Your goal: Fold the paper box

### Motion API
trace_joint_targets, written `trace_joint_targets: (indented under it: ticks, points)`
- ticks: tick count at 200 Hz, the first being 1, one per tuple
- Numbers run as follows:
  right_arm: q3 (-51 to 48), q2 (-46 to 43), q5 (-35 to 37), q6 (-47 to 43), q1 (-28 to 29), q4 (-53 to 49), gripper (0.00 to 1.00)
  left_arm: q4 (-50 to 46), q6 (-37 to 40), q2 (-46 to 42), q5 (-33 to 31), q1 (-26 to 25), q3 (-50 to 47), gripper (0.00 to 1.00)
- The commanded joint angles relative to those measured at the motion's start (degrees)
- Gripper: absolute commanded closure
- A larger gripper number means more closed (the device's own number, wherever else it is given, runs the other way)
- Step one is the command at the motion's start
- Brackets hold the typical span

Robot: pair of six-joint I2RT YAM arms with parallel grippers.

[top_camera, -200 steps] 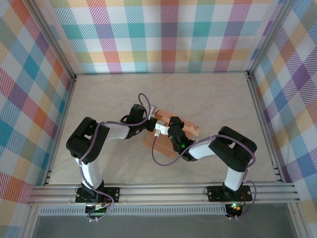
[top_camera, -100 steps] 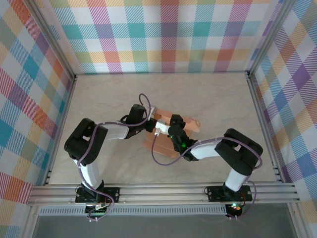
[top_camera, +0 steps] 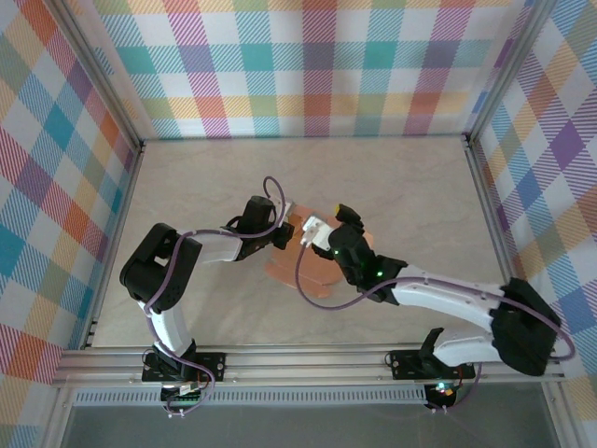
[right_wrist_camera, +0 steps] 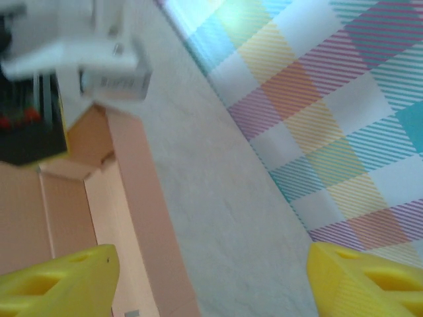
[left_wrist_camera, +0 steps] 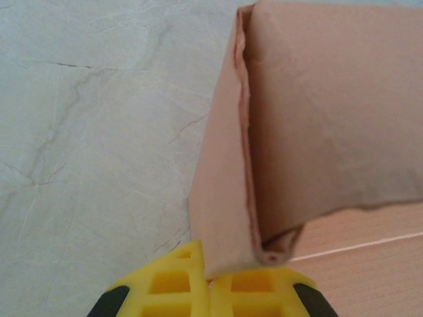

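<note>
The paper box (top_camera: 280, 268) is salmon-orange card lying mid-table, partly folded, and both wrists cover much of it from above. My left gripper (top_camera: 283, 235) is at its back-left corner. In the left wrist view the yellow fingers (left_wrist_camera: 165, 287) are shut on the lower corner of an upright folded wall of the box (left_wrist_camera: 317, 119). My right gripper (top_camera: 328, 217) hovers over the box's back edge. Seen from the right wrist, that gripper (right_wrist_camera: 211, 277) stands wide open with nothing between its fingers, above a long card wall (right_wrist_camera: 139, 198) and bare table.
The pale marbled table (top_camera: 401, 187) has free room behind and to both sides of the box. Plaid walls (top_camera: 308, 65) and aluminium frame posts (top_camera: 494, 215) close it in. Purple cables (top_camera: 312, 297) loop over the box's front.
My right gripper went from shut to wide open, let go of the box's back wall and moved up and back-right as its arm stretched out. The left gripper stays shut on its corner.
</note>
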Motion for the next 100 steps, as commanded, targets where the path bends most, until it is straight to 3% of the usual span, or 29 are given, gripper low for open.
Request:
trace_joint_targets:
  ticks: [1,47,70,100]
  points:
    - [5.8,-4.0,-6.4,17.3,-2.3,-12.1,0.22,-2.1,1.4,-1.0,-0.1,-0.3,0.5,0.99]
    - [18.9,0.8,-29.7,48.4,-18.9,-28.0,0.21,-0.8,2.7,-2.0,-0.5,-1.2,-0.4,0.99]
    - [25.6,8.1,-43.1,57.8,-26.5,-33.0,0.22,-0.3,3.6,-2.7,-1.7,-2.1,-1.0,0.99]
    - [33.8,19.7,-58.8,66.5,-31.8,-37.7,0.22,0.4,3.8,-3.3,-3.2,-3.5,-1.7,0.99]
